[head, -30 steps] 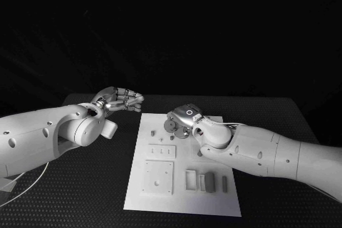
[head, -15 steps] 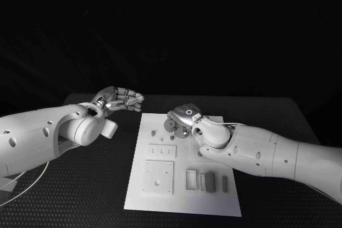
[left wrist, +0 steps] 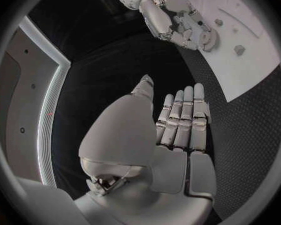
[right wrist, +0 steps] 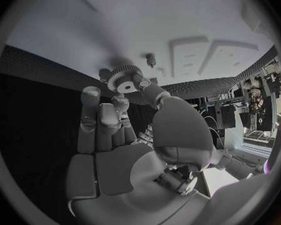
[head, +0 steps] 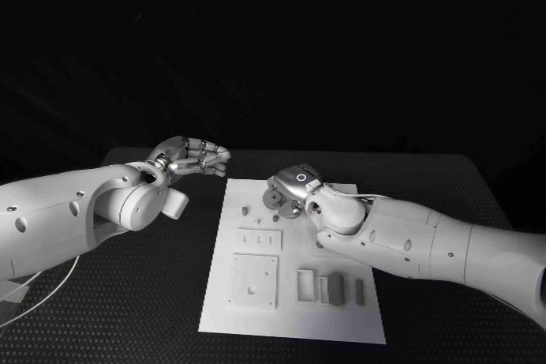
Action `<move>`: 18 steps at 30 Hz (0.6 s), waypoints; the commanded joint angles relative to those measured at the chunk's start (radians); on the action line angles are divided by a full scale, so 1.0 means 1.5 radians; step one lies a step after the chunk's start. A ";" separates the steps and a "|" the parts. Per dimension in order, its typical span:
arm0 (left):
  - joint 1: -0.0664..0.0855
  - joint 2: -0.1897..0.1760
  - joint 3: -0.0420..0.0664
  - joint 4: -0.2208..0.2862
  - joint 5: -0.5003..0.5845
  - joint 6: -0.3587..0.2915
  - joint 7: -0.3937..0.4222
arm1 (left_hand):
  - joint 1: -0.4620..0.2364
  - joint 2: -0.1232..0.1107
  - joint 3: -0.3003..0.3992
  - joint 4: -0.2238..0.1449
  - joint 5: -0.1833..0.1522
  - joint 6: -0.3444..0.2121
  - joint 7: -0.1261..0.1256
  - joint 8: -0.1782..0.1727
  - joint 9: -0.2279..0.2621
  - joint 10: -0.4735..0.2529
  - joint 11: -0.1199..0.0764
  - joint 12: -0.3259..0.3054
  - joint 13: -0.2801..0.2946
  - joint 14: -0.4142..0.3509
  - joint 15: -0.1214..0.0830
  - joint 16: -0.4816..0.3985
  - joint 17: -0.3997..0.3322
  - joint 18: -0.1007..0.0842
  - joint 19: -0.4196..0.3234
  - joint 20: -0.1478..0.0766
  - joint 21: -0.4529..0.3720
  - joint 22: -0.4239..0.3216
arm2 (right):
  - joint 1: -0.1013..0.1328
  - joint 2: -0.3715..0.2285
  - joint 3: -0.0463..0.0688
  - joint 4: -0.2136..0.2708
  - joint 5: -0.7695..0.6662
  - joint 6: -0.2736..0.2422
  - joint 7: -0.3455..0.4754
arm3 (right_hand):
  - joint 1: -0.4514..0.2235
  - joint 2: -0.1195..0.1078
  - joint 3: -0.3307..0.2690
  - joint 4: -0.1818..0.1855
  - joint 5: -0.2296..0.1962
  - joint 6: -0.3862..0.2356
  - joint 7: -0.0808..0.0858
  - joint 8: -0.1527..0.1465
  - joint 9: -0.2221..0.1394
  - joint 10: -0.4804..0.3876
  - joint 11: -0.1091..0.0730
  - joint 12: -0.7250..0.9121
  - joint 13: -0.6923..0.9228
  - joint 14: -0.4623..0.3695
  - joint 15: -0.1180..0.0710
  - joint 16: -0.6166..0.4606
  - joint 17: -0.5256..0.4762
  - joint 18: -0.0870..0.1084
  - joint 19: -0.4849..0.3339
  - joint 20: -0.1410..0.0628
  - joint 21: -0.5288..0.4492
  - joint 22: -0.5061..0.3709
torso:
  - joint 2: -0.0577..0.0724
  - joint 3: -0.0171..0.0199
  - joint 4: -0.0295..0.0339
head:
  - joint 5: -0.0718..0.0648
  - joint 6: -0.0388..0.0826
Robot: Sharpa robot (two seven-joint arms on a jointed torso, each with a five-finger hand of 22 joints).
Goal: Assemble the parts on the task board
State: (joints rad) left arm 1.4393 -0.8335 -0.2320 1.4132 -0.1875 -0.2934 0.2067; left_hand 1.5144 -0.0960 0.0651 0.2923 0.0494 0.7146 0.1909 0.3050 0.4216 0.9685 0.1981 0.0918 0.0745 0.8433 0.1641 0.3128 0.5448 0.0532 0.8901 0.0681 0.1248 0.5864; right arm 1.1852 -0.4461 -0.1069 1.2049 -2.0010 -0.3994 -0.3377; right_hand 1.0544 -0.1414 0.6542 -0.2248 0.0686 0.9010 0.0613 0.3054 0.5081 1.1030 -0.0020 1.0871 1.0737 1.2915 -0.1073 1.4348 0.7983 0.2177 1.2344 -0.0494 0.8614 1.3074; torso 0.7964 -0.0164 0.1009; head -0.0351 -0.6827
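Note:
The white task board (head: 342, 320) lies in the middle of the table. My right hand (head: 293, 192) hovers over its far end and pinches a small toothed gear (right wrist: 123, 79) between thumb and fingers; in the head view the gear (head: 277, 200) sits under the hand. The gear is close to a short peg (right wrist: 151, 59) standing in the board. My left hand (head: 193, 157) hangs off the board's far left corner, fingers stretched side by side (left wrist: 181, 120), holding nothing. The left wrist view also shows the right hand (left wrist: 178, 17) over the board (left wrist: 240, 80).
Two small pegs (head: 244, 212) (head: 259, 220) stand near the right hand. A slotted block (head: 259, 239) and a square plate (head: 254, 281) lie on the board's left half. Narrow rectangular parts (head: 330, 289) lie near its front right. Black table mat (head: 125, 301) surrounds the board.
The right hand with the gear has shifted only very slightly over the board's far end. The left hand stays about where it was.

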 commanded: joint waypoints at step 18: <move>0.001 -0.002 0.001 0.003 -0.002 0.006 0.004 | 0.001 -0.006 0.005 -0.001 0.003 0.006 0.018 -0.004 -0.001 0.002 0.001 -0.004 -0.001 0.001 0.003 -0.004 0.001 0.014 0.005 0.000 -0.004 0.000 | -0.006 0.012 -0.004 -0.018 0.010 0.021 0.001 | 0.003 -0.005 0.000 0.007 -0.001 0.031 0.035 -0.003 -0.001 0.002 0.002 0.001 -0.004 -0.001 -0.001 0.003 0.000 0.029 0.002 -0.002 0.002 0.012 | 0.000 -0.0003 0.0004 | 0.007 -0.007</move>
State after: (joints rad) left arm 1.4393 -0.8360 -0.2320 1.4154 -0.1876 -0.2933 0.2056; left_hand 1.5144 -0.0960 0.0651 0.2923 0.0494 0.7146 0.1908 0.3050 0.4207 0.9685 0.1981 0.0918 0.0745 0.8433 0.1642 0.3128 0.5459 0.0641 0.8901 0.0681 0.1248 0.5864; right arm 1.1804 -0.4294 -0.1098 1.1780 -1.9885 -0.3903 -0.3382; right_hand 1.0505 -0.1454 0.6529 -0.2203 0.0656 0.9043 0.0628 0.3052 0.5070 1.1028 -0.0019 1.0871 1.0678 1.2916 -0.1072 1.4348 0.7982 0.2182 1.2354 -0.0503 0.8614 1.3074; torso 0.7965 -0.0165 0.1009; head -0.0230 -0.6926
